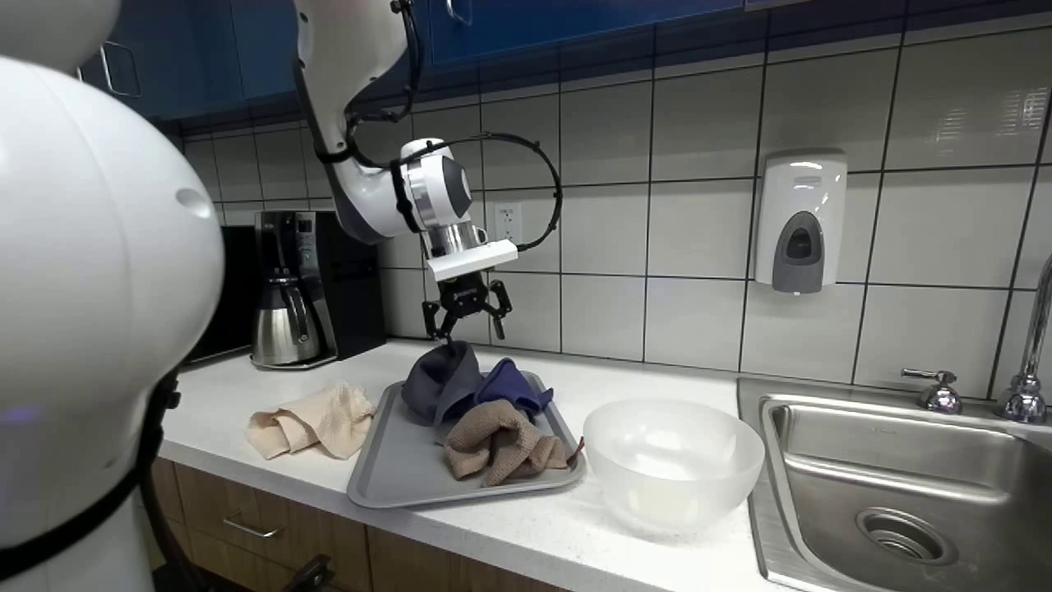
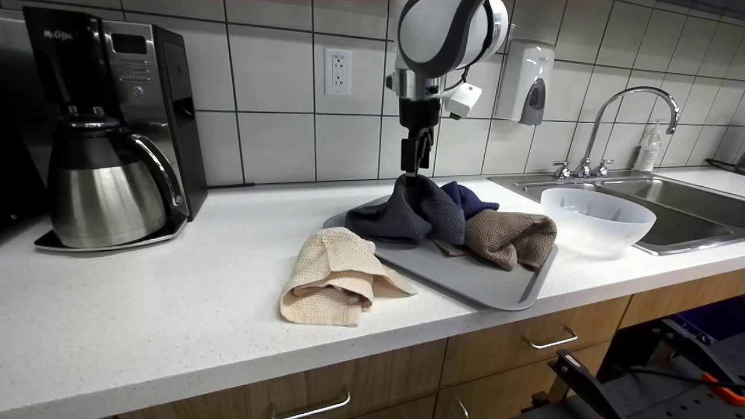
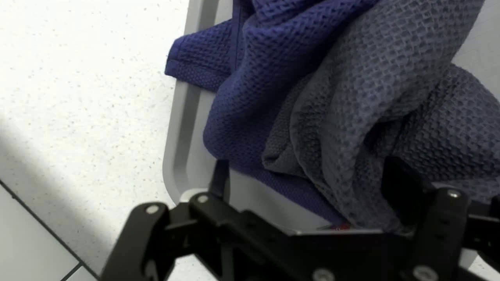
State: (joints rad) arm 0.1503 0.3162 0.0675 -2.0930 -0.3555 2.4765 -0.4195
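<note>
- While both exterior views show the long white surface (image 2: 174, 314), speckled and hard, the blue cabinets (image 1: 575, 29) above it appear only in an exterior view.
- One sink (image 1: 768, 493), of steel, is set into this surface. In an exterior view its round drain (image 1: 904, 534) is visible; in an exterior view one can count two basins, under a curved chrome faucet (image 2: 640, 89).
- One coffee maker (image 2: 131, 75), black and silver, holds one rounded metal carafe (image 2: 107, 198).
- One gray tray (image 2: 483, 285), smooth, with rounded corners and a low rim, lies between the coffee maker and the sink.
- One round bowl (image 1: 670, 493), of frosted, translucent material, stands just beside the tray.
- Four cloths are present, all of textured weave. On the tray three lie crumpled: a dark gray cloth (image 2: 384, 218), a blue cloth (image 3: 250, 117) and a brown cloth (image 2: 512, 233). The fourth, a cream cloth (image 2: 326, 256), is loosely folded on the surface, just beside the tray. The wrist view shows only the gray and the blue.
- Two black fingers (image 3: 221, 181) are spread apart; one of them meets the top of the dark gray cloth. In an exterior view, seen from the side, they overlap and their gap is hidden.
- One soap bottle (image 2: 650, 148), clear, is visible in an exterior view only, behind the sink.
</note>
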